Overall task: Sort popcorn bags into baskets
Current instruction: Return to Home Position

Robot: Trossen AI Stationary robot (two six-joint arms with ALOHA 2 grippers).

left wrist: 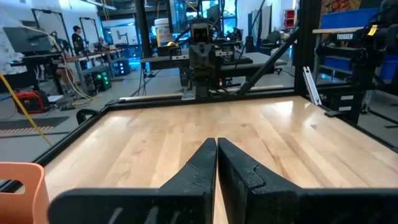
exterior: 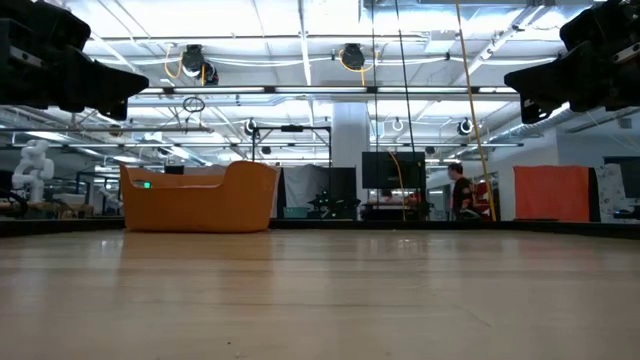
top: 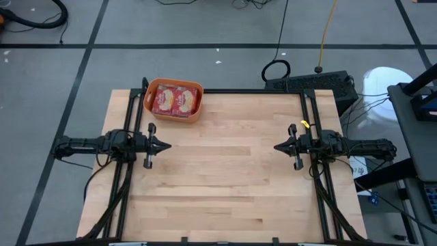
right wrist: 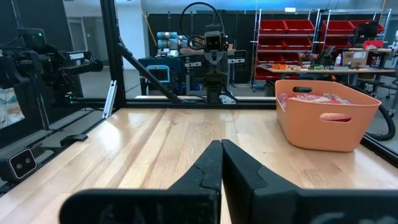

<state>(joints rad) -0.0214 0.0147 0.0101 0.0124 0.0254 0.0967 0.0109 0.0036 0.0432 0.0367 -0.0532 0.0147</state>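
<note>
An orange basket [top: 198,109] stands on its base at the table's far left; it also shows in the low view [exterior: 198,197] and the right wrist view [right wrist: 326,127]. Red popcorn bags [top: 174,100] with cream ovals lie flat inside it, and their tops show over the rim [right wrist: 311,98]. My left gripper [top: 167,145] hovers at the left edge, pointing level toward the table's middle, fingers shut on nothing [left wrist: 216,144]. My right gripper [top: 276,147] hovers at the right edge, facing it, also shut and holding nothing [right wrist: 221,144].
Bare wooden tabletop [top: 225,178] lies between the two grippers. Black frame rails [top: 252,91] run along the table's edges. A black box with cables [top: 311,82] sits on the floor beyond the far right corner. A person [exterior: 460,192] stands far off in the room.
</note>
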